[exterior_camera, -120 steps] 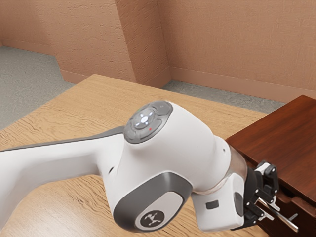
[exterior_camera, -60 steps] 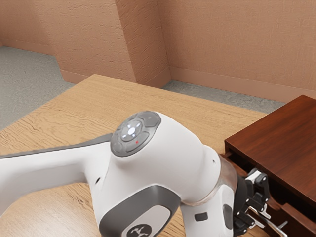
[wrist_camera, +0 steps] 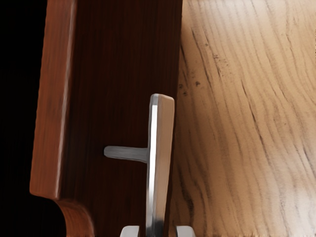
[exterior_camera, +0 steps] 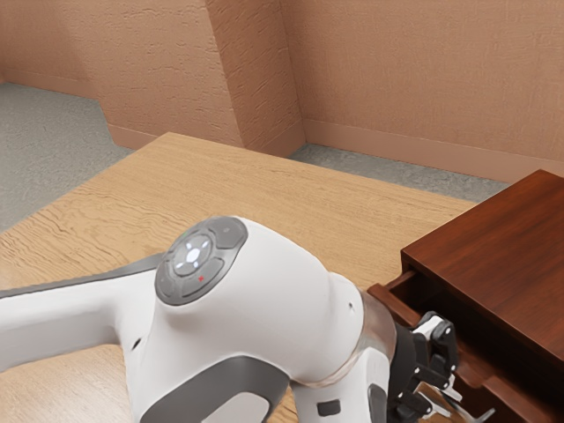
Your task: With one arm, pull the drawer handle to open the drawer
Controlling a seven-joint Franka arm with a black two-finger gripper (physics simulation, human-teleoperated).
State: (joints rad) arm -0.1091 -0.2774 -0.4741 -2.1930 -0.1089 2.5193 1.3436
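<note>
Drawer handle (wrist_camera: pixel 160 163): metal bar on a short post, stood off the drawer front (wrist_camera: pixel 113 74), seen edge-on in wrist view. Bar is held by the gripper (exterior_camera: pixel 441 398), set narrow. One light fingertip (wrist_camera: pixel 130 231) is seen each side of the bar w/ little or no gap, so contact is judged rather than fully seen. In ext. view the grip is found low on the front of the cabinet (exterior_camera: pixel 493 256).

Drawer (exterior_camera: pixel 392 298) is seen part-way out: its near corner stands proud of the cabinet body & a dark gap is opened under the cabinet top. Remaining travel can't be judged, as the lower part is cut off by the frame edge. Cabinet is set on the wooden worktop (exterior_camera: pixel 220 194) at ext. view's right. The arm (exterior_camera: pixel 256 326) is reached in from ext. view's left.

Step in hand, as judged: pull phase, grasp made, drawer only partly opened.

Next move: grip to be held firm & hand drawn straight back along the slide dir., away from cabinet, w/o lift or twist. That way the bar isn't slipped from the jaws & the drawer isn't jammed.
</note>
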